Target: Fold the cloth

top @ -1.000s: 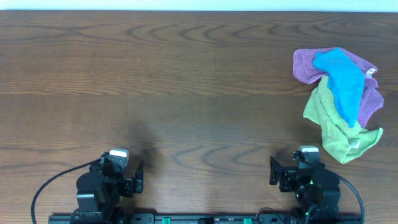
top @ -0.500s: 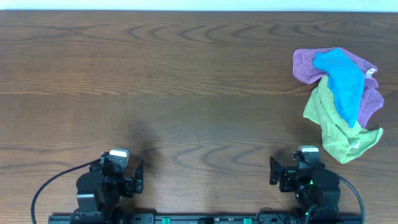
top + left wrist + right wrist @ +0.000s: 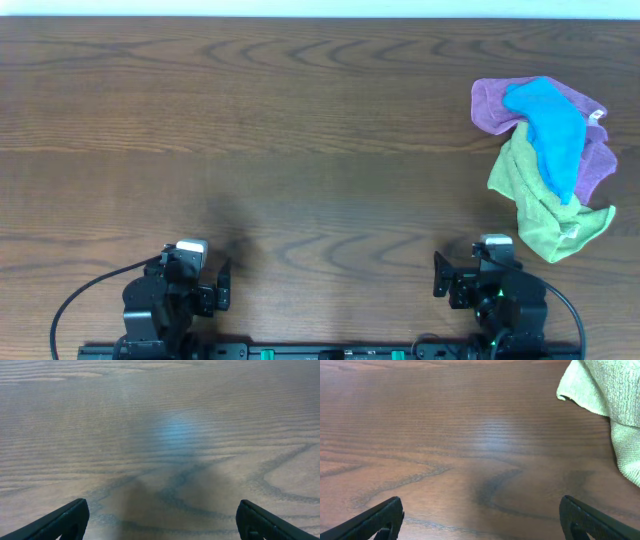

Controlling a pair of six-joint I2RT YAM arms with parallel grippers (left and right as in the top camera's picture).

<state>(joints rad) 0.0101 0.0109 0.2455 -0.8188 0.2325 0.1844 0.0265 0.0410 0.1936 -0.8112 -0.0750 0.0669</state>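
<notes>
The sky-blue cloth (image 3: 550,130) lies crumpled on top of a pile at the table's far right, draped over a purple cloth (image 3: 488,108) and a lime-green cloth (image 3: 535,208). My left gripper (image 3: 192,278) is at the front left edge, open and empty; its fingertips (image 3: 160,520) frame bare wood. My right gripper (image 3: 488,272) is at the front right, open and empty, below the pile. The right wrist view shows its fingertips (image 3: 480,520) over bare wood, with only the lime-green cloth (image 3: 605,390) at the upper right.
The brown wood-grain table (image 3: 300,150) spreads to the left of the pile. The pile lies close to the table's right edge. A white label (image 3: 597,115) shows on the purple cloth.
</notes>
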